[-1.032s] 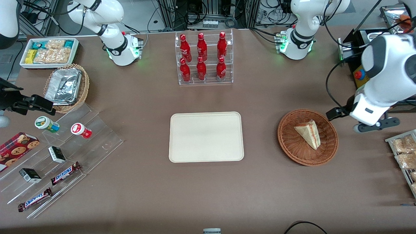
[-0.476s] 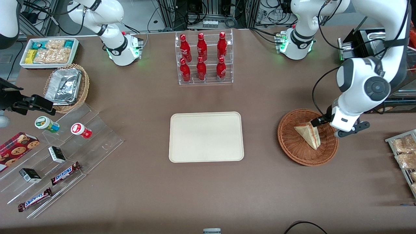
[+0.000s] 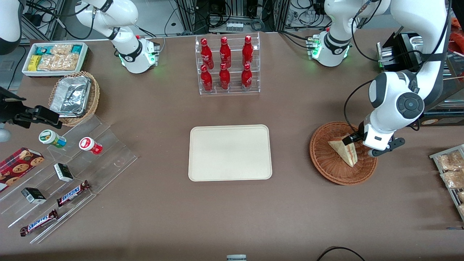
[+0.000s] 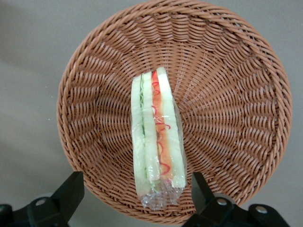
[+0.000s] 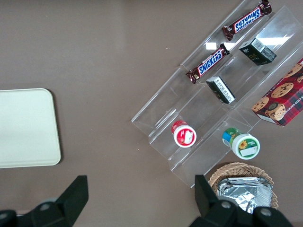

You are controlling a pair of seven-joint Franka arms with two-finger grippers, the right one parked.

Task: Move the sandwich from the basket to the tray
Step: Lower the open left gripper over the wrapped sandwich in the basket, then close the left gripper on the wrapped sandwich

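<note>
The sandwich, a plastic-wrapped cream wedge with red and green filling, lies in the reddish-brown wicker basket toward the working arm's end of the table. My gripper hangs just above the basket, over the sandwich's thick end. In the left wrist view the gripper is open, its dark fingers standing apart on either side of the sandwich, with the basket weave below. Nothing is held. The cream tray lies flat at the table's middle, apart from the basket, and also shows in the right wrist view.
A clear rack of red bottles stands farther from the front camera than the tray. A rack of snack packets sits beside the basket at the table's edge. Acrylic steps with snacks and a foil-lined tan basket lie toward the parked arm's end.
My arm has lowered over the basket; the gripper now stands at the sandwich's thick end. The sandwich and basket have not moved.
</note>
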